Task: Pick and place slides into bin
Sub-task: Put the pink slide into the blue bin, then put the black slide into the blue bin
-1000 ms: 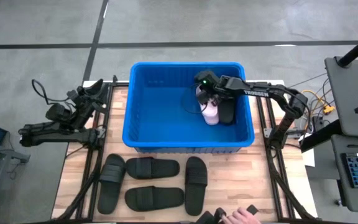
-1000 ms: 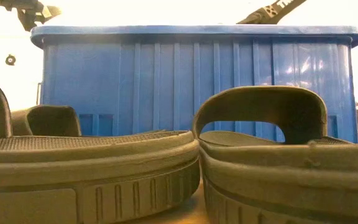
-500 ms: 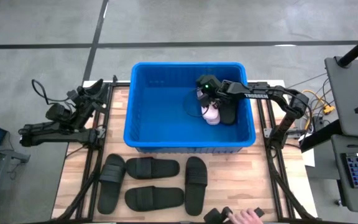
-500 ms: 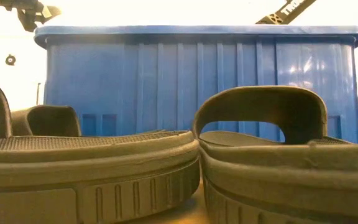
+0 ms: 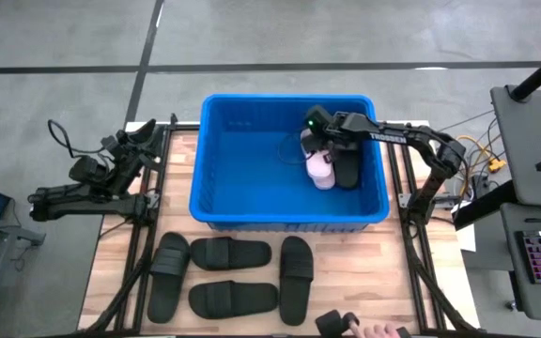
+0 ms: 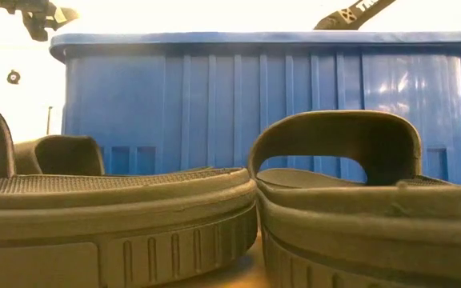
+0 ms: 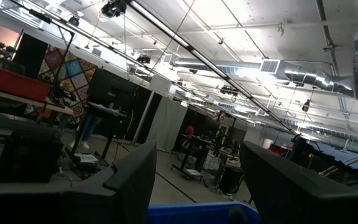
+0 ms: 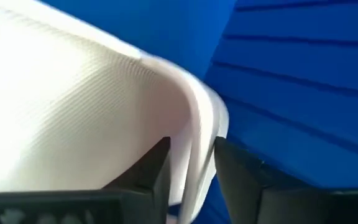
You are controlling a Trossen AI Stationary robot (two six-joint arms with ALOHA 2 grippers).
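Note:
The blue bin (image 5: 252, 202) stands at mid-table. Inside it, by the right wall, a pale pink slide (image 5: 319, 169) lies next to a black slide (image 5: 346, 169). My right gripper (image 5: 318, 148) reaches down into the bin over the pale slide. In the right wrist view its open fingers stand on either side of that slide's rim (image 8: 191, 143). Several black slides (image 5: 231, 253) lie flat on the table in front of the bin. My left gripper (image 7: 194, 186) waits open at the table's left edge, pointing up into the room. My right gripper has the pale slide's rim (image 8: 194, 155) between its two fingers (image 8: 157, 171), coming from above. I cannot tell whether the fingers touch it. The slide lies down in the bin against the blue wall (image 8: 291, 93).
The low view is filled by two black slides (image 6: 118, 216) with the bin's ribbed front wall (image 6: 214, 104) behind them. A person's hand (image 5: 378, 330) shows at the table's near edge. Desks and cables (image 5: 533, 188) stand to the right of the table.
The bin has slid a little toward the table's right edge, and my right gripper has gone the same way with the pale slide below it. The person's hand at the near edge has moved to the right.

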